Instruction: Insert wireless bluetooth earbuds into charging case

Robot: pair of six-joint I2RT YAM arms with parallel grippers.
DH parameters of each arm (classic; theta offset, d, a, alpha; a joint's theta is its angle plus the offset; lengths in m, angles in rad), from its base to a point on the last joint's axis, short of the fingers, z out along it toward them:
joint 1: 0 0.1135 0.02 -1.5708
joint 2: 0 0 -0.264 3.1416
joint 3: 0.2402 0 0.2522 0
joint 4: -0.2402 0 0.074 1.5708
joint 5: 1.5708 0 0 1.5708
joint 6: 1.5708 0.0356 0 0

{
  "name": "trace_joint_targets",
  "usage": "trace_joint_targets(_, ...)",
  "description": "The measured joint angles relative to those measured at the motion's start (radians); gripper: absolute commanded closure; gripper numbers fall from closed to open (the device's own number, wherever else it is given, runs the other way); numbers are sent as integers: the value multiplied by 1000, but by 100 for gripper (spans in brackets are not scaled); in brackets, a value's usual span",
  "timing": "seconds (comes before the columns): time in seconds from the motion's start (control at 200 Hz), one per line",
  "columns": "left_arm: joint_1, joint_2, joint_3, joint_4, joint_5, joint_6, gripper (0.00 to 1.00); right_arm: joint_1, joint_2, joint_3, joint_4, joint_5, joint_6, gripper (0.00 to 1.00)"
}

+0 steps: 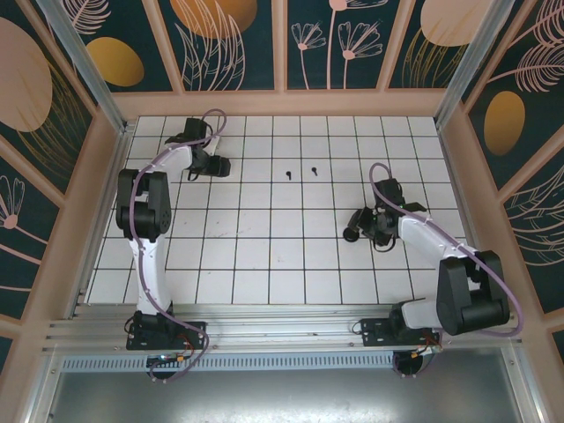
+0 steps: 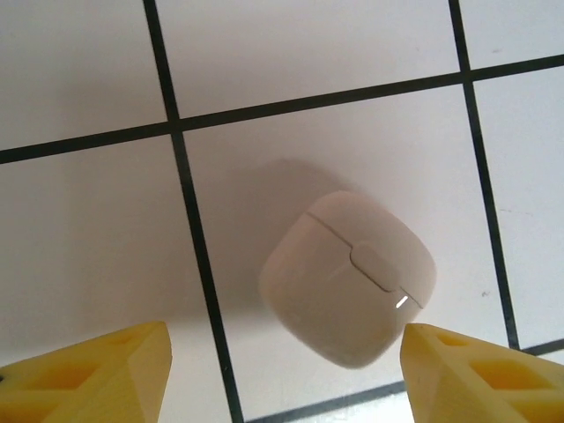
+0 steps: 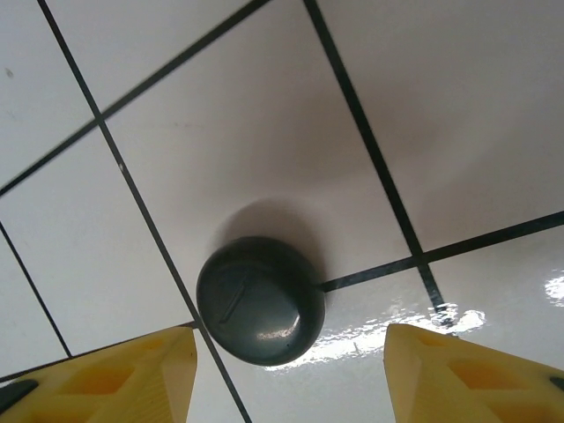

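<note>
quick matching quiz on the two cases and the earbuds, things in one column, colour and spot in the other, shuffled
Things
1. pale case
2. round case
3. earbuds

Colour and spot
a. black, side by side in the middle of the table
b. dark grey, lying over a grid line
c. cream, wholly inside one tile

Pairs: 1-c, 2-b, 3-a
</note>
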Motion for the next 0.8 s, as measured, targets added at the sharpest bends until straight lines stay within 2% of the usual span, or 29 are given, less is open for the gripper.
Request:
trace_joint_targets(0.285, 0, -176, -164, 37, 33, -10, 28, 59, 89, 13, 0, 7, 0, 40)
trace_joint_targets(0.455, 0, -245, -247, 73, 81, -30, 28, 80, 132, 37, -3, 20, -16, 34)
trace_joint_targets(0.801, -8, -338, -371, 140, 167, -69, 27, 134, 232, 224, -79, 66, -232, 27)
